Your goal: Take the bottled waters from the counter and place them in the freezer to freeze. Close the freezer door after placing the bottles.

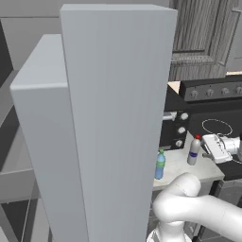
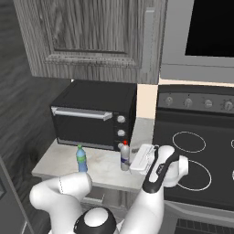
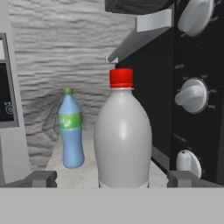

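Observation:
On the counter (image 2: pixel 57 162) stand both bottled waters. The clear-whitish bottle with the red cap (image 3: pixel 122 135) (image 2: pixel 124 156) (image 1: pixel 194 151) is upright right in front of my gripper (image 3: pixel 113 178) (image 2: pixel 135 161) (image 1: pixel 205 147). The gripper is open, and its fingertips (image 3: pixel 43 178) stand wide on either side of that bottle's lower body without touching it. The blue bottle with the green cap (image 3: pixel 71 131) (image 2: pixel 82 159) (image 1: pixel 160 165) is upright farther left on the counter (image 1: pixel 177 165). The freezer door's black dispenser panel (image 3: pixel 6 103) shows at the hand view's left edge. The freezer's inside is hidden.
A black toaster oven (image 2: pixel 93 116) (image 3: pixel 188 87) sits on the counter just behind the bottles. The black stovetop (image 2: pixel 196 151) lies to the right. Tall grey fridge panels (image 1: pixel 118 118) rise at the left. Wood-grain upper cabinets (image 2: pixel 91 36) hang above.

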Robot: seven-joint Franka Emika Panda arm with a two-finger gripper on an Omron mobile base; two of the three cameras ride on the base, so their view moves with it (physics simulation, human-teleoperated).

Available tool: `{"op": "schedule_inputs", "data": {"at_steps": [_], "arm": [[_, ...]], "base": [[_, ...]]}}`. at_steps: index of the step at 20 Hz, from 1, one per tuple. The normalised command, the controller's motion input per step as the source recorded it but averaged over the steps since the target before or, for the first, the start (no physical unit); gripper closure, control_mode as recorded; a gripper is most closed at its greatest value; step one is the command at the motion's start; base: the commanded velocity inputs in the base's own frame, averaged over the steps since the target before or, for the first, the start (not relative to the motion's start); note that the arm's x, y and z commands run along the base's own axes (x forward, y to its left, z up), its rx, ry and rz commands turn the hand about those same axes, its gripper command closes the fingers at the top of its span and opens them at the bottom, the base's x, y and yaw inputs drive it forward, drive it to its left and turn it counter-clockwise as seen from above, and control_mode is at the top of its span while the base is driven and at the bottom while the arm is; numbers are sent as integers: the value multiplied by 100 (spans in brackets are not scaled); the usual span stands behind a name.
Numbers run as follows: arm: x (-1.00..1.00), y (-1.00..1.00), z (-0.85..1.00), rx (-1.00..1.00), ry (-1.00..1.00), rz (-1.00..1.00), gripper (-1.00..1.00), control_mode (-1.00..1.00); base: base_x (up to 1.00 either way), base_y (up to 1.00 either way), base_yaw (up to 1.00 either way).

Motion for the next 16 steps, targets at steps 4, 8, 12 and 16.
{"op": "schedule_inputs", "data": {"at_steps": [4,8,12,16], "arm": [[1,6,0,0,0,0,-100,-100],[0,18,0,0,0,0,-100,-100],[0,19,0,0,0,0,-100,-100],[0,19,0,0,0,0,-100,-100]], "base": [[0,0,0],[0,0,0],[0,0,0],[0,0,0]]}}
